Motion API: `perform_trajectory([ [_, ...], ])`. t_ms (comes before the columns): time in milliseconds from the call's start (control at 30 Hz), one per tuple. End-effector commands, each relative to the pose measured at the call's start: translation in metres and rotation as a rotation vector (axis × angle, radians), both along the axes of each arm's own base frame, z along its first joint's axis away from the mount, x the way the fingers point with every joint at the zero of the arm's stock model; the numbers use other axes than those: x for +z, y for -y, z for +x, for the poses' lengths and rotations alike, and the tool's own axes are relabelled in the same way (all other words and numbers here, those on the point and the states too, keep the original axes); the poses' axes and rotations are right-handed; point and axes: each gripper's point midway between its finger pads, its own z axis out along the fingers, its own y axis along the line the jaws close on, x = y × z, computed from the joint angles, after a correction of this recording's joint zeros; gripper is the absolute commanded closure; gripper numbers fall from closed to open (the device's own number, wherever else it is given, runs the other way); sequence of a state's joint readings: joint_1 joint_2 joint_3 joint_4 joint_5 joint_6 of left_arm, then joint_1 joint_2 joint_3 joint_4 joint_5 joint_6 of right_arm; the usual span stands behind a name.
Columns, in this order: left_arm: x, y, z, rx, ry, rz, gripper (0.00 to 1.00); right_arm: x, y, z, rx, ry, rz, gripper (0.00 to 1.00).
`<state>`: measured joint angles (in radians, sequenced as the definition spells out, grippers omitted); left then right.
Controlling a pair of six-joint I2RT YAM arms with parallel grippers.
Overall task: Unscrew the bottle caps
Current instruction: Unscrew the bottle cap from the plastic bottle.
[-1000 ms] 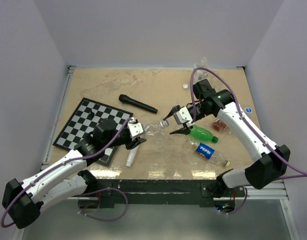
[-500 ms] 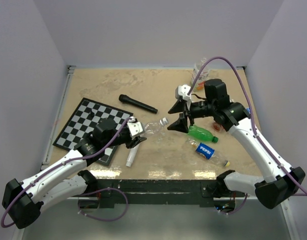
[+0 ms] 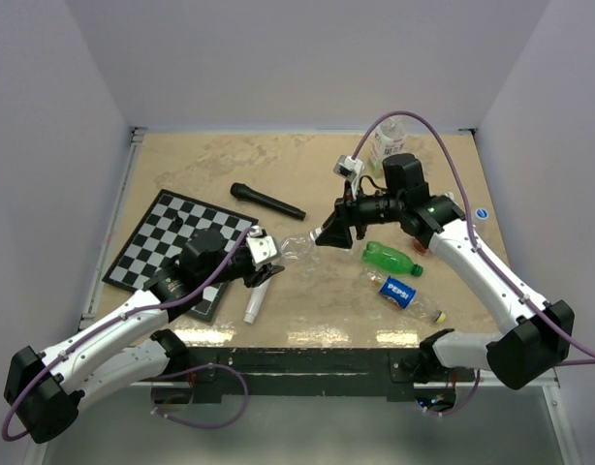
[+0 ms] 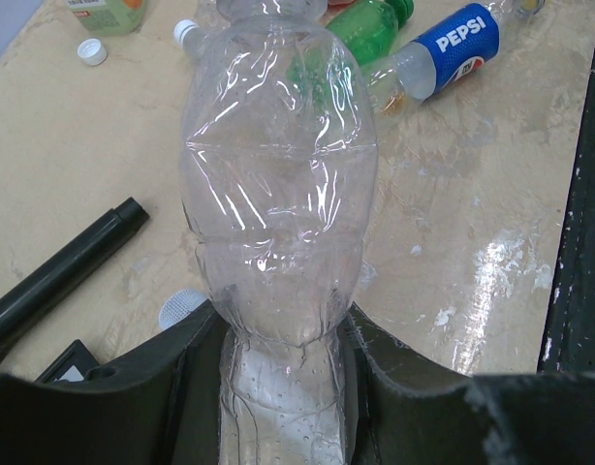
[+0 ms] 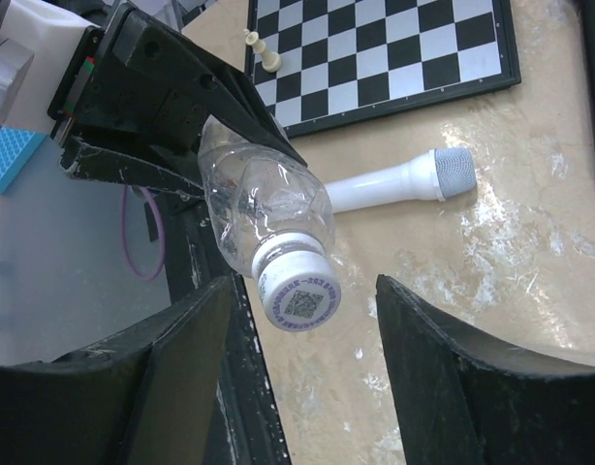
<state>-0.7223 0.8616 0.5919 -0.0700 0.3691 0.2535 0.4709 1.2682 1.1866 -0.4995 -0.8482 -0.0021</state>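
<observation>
My left gripper [image 3: 268,260] is shut on the body of a clear crumpled plastic bottle [image 3: 293,249] and holds it off the table, neck pointing right. In the left wrist view the bottle [image 4: 278,174] fills the middle, pinched between the fingers [image 4: 283,387]. Its white cap [image 5: 299,291], printed with a QR code, faces the right wrist camera. My right gripper [image 5: 302,325] is open, one finger on each side of the cap with a gap on both sides. In the top view the right gripper [image 3: 327,235] sits at the bottle's mouth.
A green bottle [image 3: 391,258] and a Pepsi bottle [image 3: 399,291] lie at the right. A blue cap [image 3: 481,215] lies near the right edge. A labelled bottle [image 3: 390,140] is at the back. A chessboard [image 3: 172,242], black microphone [image 3: 266,201] and white microphone [image 3: 254,305] are at the left. A loose white cap [image 4: 92,51] lies on the table.
My right gripper has turned while staying by the held bottle's mouth, and now faces the held bottle's cap with its fingers either side. The left arm has not moved.
</observation>
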Motion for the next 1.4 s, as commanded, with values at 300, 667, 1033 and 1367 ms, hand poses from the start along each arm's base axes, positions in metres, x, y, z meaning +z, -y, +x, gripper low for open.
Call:
perform_trajectory([
  [300,0.023,0.004,0.005,0.003,0.053,-0.055,1.00,0.021,-0.005,-0.019,0.148,0.063,0.072,0.90],
  [667,0.025,0.004,0.005,0.000,0.055,-0.058,1.00,0.007,0.009,-0.030,0.628,0.703,-0.002,1.00],
  [1033,0.026,0.003,0.004,0.003,0.061,-0.062,1.00,0.011,-0.001,-0.016,0.921,1.220,0.052,1.00],
  [1367,0.031,0.003,0.002,-0.003,0.072,-0.074,1.00,0.033,0.041,0.020,0.575,0.976,0.058,1.00],
])
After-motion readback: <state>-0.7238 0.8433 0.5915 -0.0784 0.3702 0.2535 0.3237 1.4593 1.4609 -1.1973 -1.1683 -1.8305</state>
